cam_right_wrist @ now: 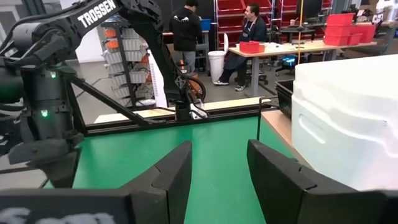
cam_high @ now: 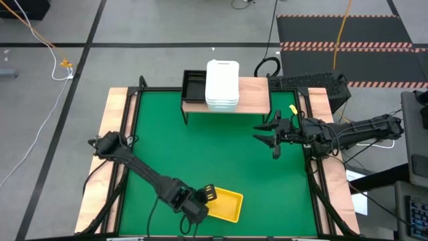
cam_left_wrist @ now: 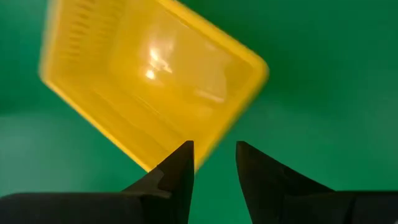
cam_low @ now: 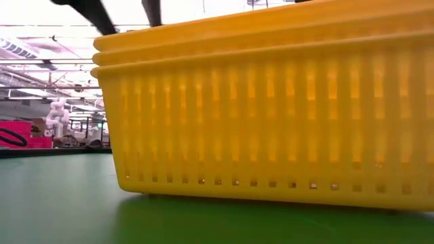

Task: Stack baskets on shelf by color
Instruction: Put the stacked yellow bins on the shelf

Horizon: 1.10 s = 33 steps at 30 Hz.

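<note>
Both hands gape empty: left hand (cam_high: 208, 195) at the yellow baskets' (cam_high: 224, 205) rim, right hand (cam_high: 271, 136) over open mat.

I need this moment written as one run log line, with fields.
left gripper: open, at yellow baskets rim, near table edge | right gripper: open, empty, beside shelf | shelf: white baskets stacked, black baskets beside them

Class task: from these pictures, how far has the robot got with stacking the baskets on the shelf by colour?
Done: the white baskets sit stacked on the shelf, beside a black basket. In hand: the open left gripper is at the yellow baskets, nested on the green table. Left: moving them to the shelf. The open right gripper waits near it.
</note>
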### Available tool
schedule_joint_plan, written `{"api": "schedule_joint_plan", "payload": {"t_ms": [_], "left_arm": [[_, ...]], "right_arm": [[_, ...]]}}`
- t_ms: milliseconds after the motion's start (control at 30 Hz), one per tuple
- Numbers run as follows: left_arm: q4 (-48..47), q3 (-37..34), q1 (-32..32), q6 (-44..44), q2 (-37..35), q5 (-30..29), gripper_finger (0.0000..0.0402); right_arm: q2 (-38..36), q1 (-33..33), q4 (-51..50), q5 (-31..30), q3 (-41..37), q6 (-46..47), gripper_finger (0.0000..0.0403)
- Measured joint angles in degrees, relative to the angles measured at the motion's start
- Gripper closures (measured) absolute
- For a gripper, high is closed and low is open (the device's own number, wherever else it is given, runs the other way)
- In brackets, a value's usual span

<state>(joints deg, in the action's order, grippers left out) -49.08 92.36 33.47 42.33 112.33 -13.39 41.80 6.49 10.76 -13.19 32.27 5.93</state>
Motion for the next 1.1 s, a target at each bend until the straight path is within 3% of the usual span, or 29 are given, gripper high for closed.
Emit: {"api": "schedule_joint_plan", "payload": {"t_ms": [200,433,633,800,933,1100], "left_arm": [[-7.1,0.0,0.9,2.2,0.0,-1.9,0.0279],[-2.2,0.0,0.5,7.4,0.2,-3.7,0.0279],[2.3,0.1,-1.2,10.3,1.0,-2.8,0.0279],[2.6,0.0,-1.7,10.6,2.7,-1.1,0.0279],[1.5,0.1,-1.6,11.4,2.9,-1.0,0.0279],[2.6,0.1,-1.1,11.4,2.4,-4.8,0.0279]], "right_arm": [[0.0,0.0,0.1,0.0,0.0,-2.8,0.0255],[0.0,0.0,0.1,0.0,0.0,-4.8,0.0255],[0.3,1.6,0.0,7.4,-1.3,-24.4,0.0255],[0.8,1.7,1.2,7.2,-8.9,-32.7,0.0255],[0.8,1.5,16.2,7.3,-14.8,-42.1,0.0255],[0.6,1.5,36.8,12.7,-17.4,-38.0,0.0255]]}}
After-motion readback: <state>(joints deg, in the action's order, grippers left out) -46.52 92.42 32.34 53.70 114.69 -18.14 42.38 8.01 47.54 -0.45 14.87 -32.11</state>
